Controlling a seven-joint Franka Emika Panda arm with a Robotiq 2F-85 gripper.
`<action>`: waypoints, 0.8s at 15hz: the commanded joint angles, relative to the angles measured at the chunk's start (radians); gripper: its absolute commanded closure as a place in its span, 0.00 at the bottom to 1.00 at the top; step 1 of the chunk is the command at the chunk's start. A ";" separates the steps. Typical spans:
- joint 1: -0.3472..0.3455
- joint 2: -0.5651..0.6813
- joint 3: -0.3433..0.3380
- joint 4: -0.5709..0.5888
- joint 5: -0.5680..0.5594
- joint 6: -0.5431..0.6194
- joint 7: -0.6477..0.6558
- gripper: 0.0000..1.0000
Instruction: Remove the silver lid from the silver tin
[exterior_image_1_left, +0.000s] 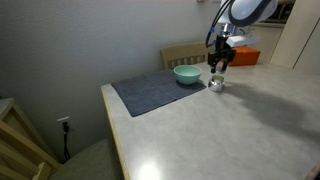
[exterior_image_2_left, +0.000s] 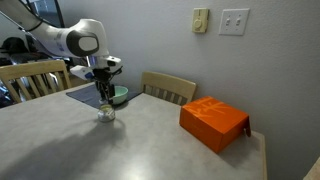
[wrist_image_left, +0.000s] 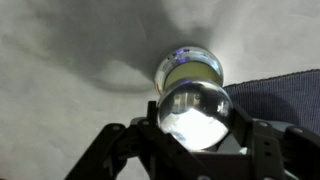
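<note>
In the wrist view my gripper (wrist_image_left: 193, 125) is shut on the silver lid (wrist_image_left: 193, 112), a round shiny cap held between both fingers. Beyond it the silver tin (wrist_image_left: 190, 68) stands open on the table, yellowish inside, apart from the lid. In both exterior views the gripper (exterior_image_1_left: 218, 66) (exterior_image_2_left: 104, 94) hangs just above the tin (exterior_image_1_left: 215, 85) (exterior_image_2_left: 106, 115), with the lid lifted a little off it. The lid itself is too small to make out in the exterior views.
A teal bowl (exterior_image_1_left: 186, 74) (exterior_image_2_left: 118, 95) sits on a dark grey mat (exterior_image_1_left: 150, 92) just behind the tin; the mat's edge shows in the wrist view (wrist_image_left: 285, 90). An orange box (exterior_image_2_left: 213, 122) (exterior_image_1_left: 243, 57) lies on the table. Wooden chairs (exterior_image_2_left: 168, 87) stand at the edge.
</note>
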 joint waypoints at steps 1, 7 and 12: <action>-0.026 -0.124 -0.020 -0.112 0.007 0.034 0.020 0.56; -0.178 -0.163 -0.004 -0.162 0.172 0.076 -0.099 0.56; -0.232 -0.065 0.002 -0.084 0.236 0.043 -0.183 0.56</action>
